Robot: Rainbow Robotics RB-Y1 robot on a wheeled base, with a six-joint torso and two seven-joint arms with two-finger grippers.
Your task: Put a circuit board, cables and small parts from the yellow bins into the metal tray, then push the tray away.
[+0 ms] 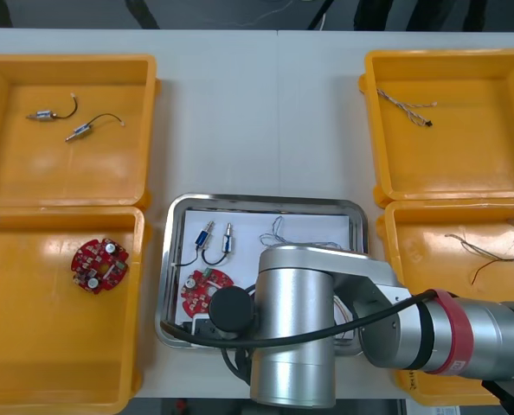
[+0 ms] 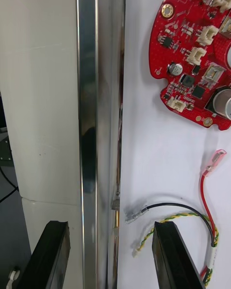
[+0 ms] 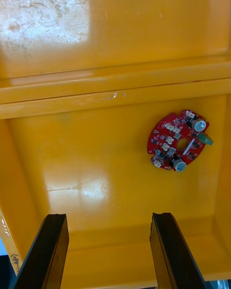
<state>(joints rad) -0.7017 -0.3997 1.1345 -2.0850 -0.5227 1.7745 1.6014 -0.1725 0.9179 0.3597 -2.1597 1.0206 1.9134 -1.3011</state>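
Note:
The metal tray (image 1: 266,201), white inside, sits at the table's middle. In it lie a red circuit board (image 1: 205,290), two small metal parts (image 1: 207,233) and a thin cable (image 1: 283,232). My right arm (image 1: 326,337) covers the tray's near side. My right gripper (image 2: 110,255) is open, its fingers straddling the tray's shiny rim (image 2: 89,125), with nothing held. Just inside the rim lie the circuit board (image 2: 202,53) and a red and yellow cable (image 2: 208,197) with a black cable (image 2: 168,206). My left gripper (image 3: 108,250) hangs open above a yellow bin (image 3: 96,173) holding another circuit board (image 3: 178,139).
The near left bin (image 1: 32,346) holds a circuit board (image 1: 99,264). Two small metal parts (image 1: 80,131) lie in the far left bin. A twisted blue and white cable (image 1: 406,108) lies in the far right bin, and several cables (image 1: 491,251) in the near right bin.

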